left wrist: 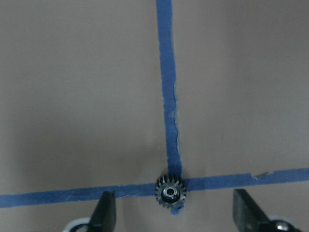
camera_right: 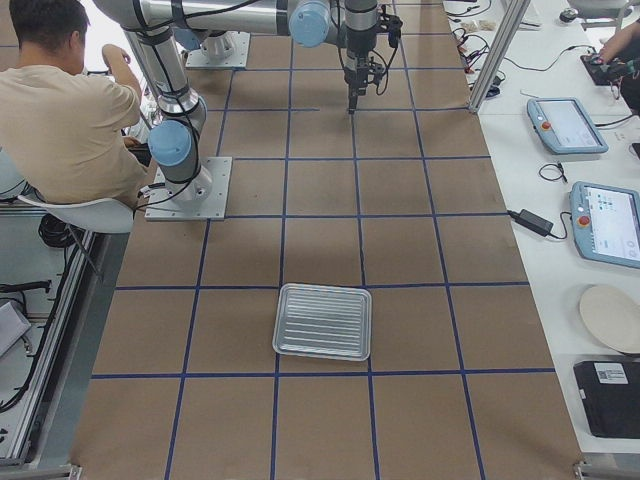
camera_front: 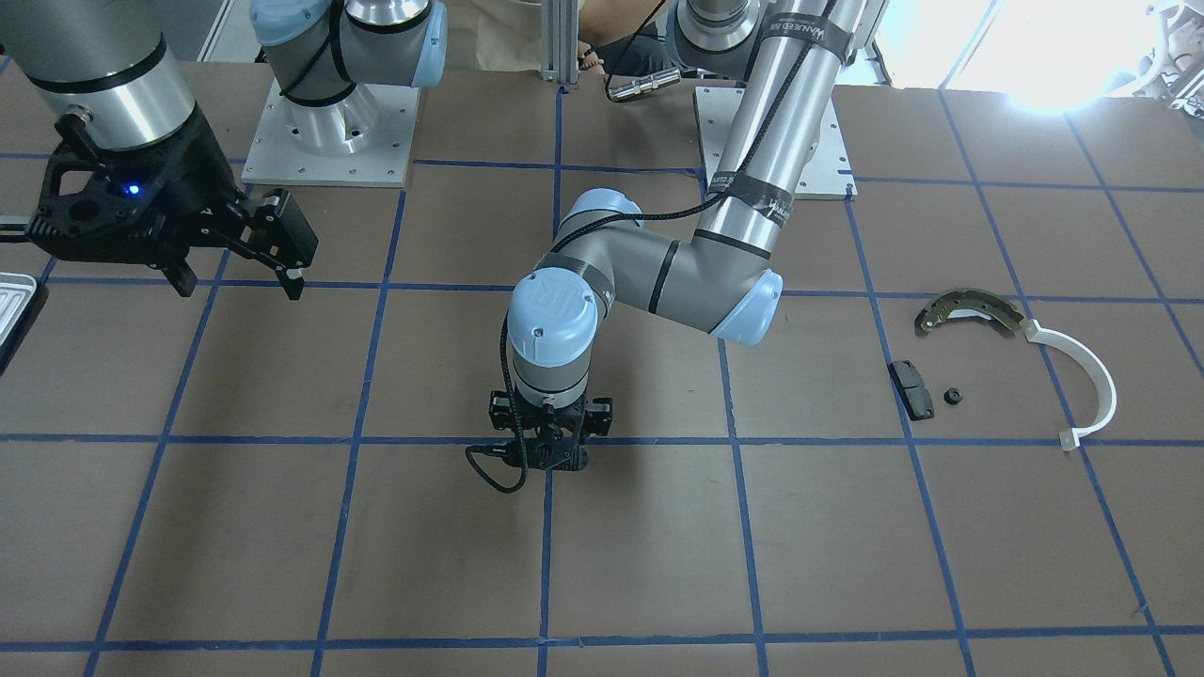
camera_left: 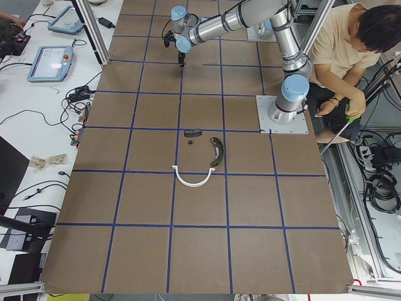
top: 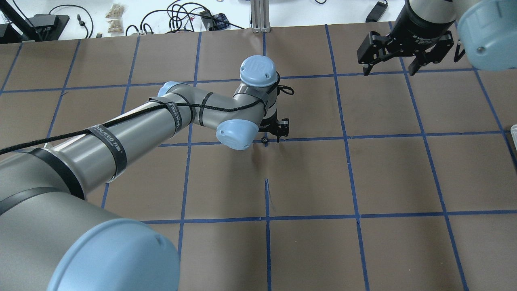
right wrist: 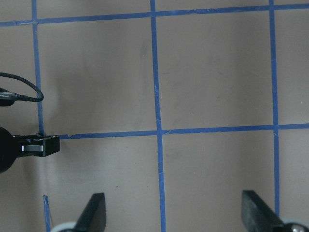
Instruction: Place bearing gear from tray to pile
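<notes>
A small black bearing gear [left wrist: 170,192] lies on the table at a blue tape crossing, also seen in the overhead view [top: 264,140]. My left gripper [camera_front: 550,459] hangs low over it, open, with one finger [left wrist: 105,212] on each side and not touching it. My right gripper [camera_front: 240,268] is open and empty, raised near the tray [camera_right: 322,320], which looks empty. The pile lies on my far left: an olive brake shoe [camera_front: 969,308], a white plastic arc [camera_front: 1091,376], a black pad [camera_front: 910,388] and another small black gear [camera_front: 952,396].
The table is brown with a blue tape grid. The arm bases [camera_front: 324,132] stand at the robot's edge. A seated person [camera_left: 351,69] is beside the bases. Tablets [camera_right: 612,220] and cables lie on a side bench.
</notes>
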`<action>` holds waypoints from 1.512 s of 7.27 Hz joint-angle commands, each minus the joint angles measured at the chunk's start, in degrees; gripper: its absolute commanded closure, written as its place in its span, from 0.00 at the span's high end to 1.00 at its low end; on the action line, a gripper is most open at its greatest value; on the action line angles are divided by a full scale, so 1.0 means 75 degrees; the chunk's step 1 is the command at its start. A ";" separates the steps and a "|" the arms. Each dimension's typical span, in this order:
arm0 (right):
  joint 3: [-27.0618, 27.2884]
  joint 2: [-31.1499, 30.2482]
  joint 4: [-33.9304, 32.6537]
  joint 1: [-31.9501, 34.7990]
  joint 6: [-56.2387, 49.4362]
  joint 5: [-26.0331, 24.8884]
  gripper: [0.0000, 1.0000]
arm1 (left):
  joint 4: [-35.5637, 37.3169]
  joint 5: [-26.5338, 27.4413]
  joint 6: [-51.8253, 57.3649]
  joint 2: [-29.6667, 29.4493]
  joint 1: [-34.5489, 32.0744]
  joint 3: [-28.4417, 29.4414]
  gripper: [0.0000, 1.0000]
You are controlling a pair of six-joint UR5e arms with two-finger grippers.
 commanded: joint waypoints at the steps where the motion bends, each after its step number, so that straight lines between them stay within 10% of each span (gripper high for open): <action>1: -0.0005 0.0031 -0.0056 0.0055 -0.0011 0.0124 1.00 | 0.0063 0.0003 0.0086 -0.0031 0.0008 -0.0064 0.57; 4: -0.0005 0.0008 -0.0056 0.0055 0.0036 0.0112 1.00 | 0.0063 0.0003 0.0111 0.0143 0.0020 0.0042 0.11; 8: -0.0005 0.0008 -0.0068 0.0044 0.0047 0.0112 1.00 | -0.0076 0.0201 0.0949 0.0598 0.0357 -0.0051 0.05; 11: -0.0017 -0.0004 -0.0068 0.0044 0.0094 0.0101 1.00 | -0.0828 0.0226 0.3887 0.1852 0.2333 -0.0786 0.05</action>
